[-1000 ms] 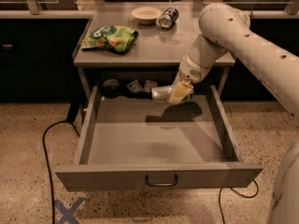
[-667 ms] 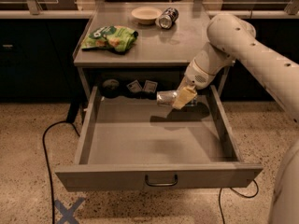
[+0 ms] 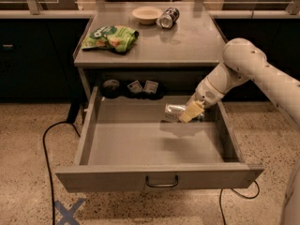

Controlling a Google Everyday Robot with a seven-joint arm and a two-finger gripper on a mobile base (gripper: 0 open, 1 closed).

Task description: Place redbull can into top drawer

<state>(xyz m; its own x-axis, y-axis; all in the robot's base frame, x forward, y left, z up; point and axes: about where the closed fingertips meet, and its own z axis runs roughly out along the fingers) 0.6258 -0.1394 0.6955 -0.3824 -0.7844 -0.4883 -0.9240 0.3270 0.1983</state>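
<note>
The gripper [image 3: 188, 112] is clamped on the redbull can [image 3: 172, 110], held sideways just above the floor of the open top drawer [image 3: 112, 178] near its right wall; the can's lettering is too small to read. Since a second ago the arm has carried it lower and further right. On the table top [image 3: 192, 43] lie a green snack bag [image 3: 110, 37], a bowl [image 3: 146, 14] and a dark can [image 3: 168, 18].

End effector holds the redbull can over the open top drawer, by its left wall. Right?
No. The camera view shows the end effector holding the redbull can over the open top drawer by its right wall, not its left.
</note>
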